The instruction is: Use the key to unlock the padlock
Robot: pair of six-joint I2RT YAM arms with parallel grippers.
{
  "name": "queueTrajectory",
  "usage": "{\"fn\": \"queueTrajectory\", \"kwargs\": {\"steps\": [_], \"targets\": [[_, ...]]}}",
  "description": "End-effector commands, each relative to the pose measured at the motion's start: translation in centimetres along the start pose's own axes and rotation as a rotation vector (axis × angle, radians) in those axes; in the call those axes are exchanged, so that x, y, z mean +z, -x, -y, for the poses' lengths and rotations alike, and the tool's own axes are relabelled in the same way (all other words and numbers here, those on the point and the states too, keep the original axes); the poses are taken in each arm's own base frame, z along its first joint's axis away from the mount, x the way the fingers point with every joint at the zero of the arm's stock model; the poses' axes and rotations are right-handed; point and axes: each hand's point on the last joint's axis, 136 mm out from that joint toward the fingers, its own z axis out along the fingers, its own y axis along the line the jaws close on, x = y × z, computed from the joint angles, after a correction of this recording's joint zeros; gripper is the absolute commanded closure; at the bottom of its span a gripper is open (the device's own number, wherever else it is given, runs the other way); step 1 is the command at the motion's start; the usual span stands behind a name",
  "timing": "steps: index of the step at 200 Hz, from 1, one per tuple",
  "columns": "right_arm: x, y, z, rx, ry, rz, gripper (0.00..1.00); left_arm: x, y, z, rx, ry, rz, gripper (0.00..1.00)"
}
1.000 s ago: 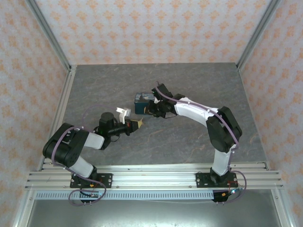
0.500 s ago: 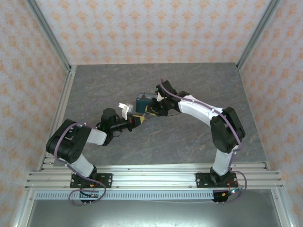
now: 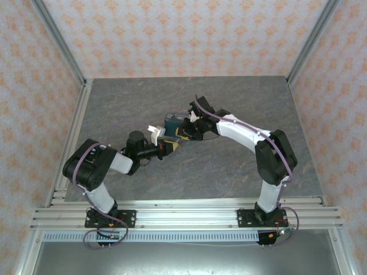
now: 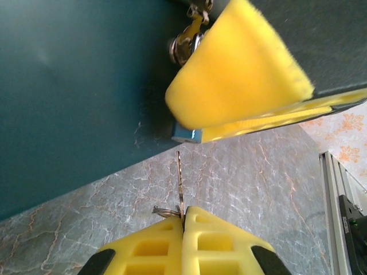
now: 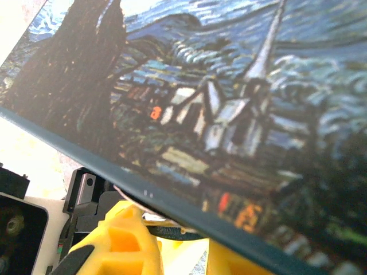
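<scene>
My left gripper (image 4: 184,213) is shut on a thin silver key (image 4: 180,179), its ring at the fingertips. The blade points up at a small bluish-grey metal corner of the padlock (image 4: 185,135), and its tip stops just short. The rest of the padlock is hidden between the yellow fingers (image 4: 241,74) of my right gripper (image 3: 184,132), which is shut on it against the dark teal side of the swirl-painted tin (image 4: 74,80). In the top view the left gripper (image 3: 168,146) sits just left of the right one, below the tin (image 3: 171,122).
The tin's painted lid (image 5: 218,86) lies close across the right wrist view, above the right gripper (image 5: 178,252). A small brass and silver fitting (image 4: 183,46) hangs at the tin's edge. Grey marbled tabletop (image 3: 229,103) stretches all round, with patterned walls beyond.
The left arm has reached forward and right, bringing the key close to the tin and the right gripper. The right gripper and tin shifted slightly right, then held still.
</scene>
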Motion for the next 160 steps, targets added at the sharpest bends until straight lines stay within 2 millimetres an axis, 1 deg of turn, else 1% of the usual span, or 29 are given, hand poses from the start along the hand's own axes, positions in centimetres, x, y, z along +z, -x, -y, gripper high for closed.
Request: {"fn": "queueTrajectory", "kwargs": {"steps": [1, 52, 102, 160], "targets": [[-2.5, 1.1, -2.8, -0.044, 0.081, 0.054, 1.00, 0.2, 1.3, 1.1, 0.042, -0.050, 0.046, 1.00], [-2.5, 0.8, -2.8, -0.044, 0.085, 0.040, 1.00, 0.0, 2.1, 1.5, 0.052, -0.054, 0.065, 1.00], [-2.5, 0.7, -3.0, -0.044, 0.095, 0.034, 1.00, 0.1, 2.2, 1.4, 0.052, -0.047, 0.067, 1.00], [-2.2, 0.6, -2.4, -0.039, 0.078, 0.033, 1.00, -0.2, 2.2, 1.4, 0.054, -0.036, 0.069, 1.00]]}}
